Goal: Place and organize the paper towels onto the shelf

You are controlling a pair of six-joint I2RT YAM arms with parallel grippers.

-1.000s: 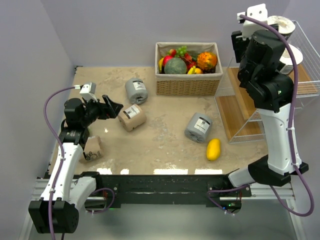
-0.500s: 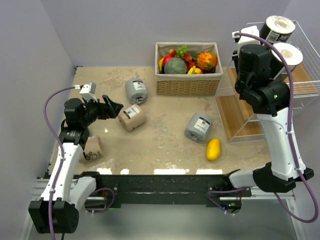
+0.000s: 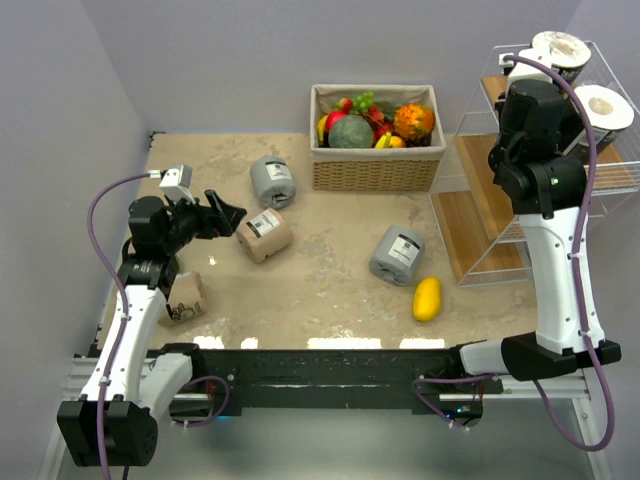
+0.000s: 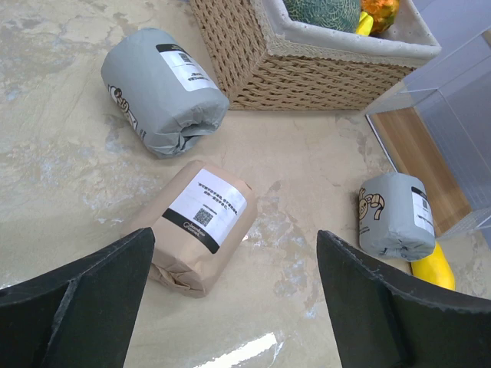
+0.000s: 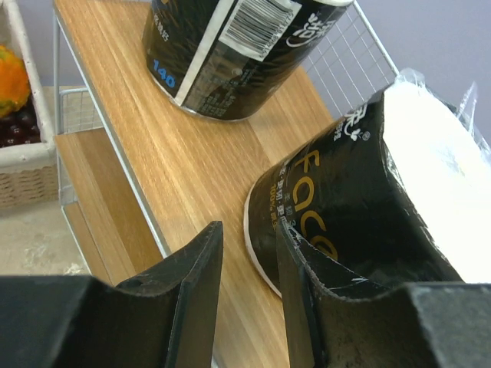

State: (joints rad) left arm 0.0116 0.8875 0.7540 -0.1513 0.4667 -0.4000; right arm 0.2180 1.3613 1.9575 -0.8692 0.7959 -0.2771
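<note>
Hovering wide open, empty, left gripper (image 4: 235,238) is framing tan paper towel (image 4: 201,226) at 9 o'clock; right gripper (image 5: 249,238), narrowly parted, empty, is facing black paper towels (image 5: 345,207) on shelf (image 5: 184,153) at 2 o'clock.

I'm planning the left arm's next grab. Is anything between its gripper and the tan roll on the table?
Nothing visible. The open left gripper faces the tan roll across bare table. The grey roll lies beyond it by the basket, apart from it and out of the way.
</note>
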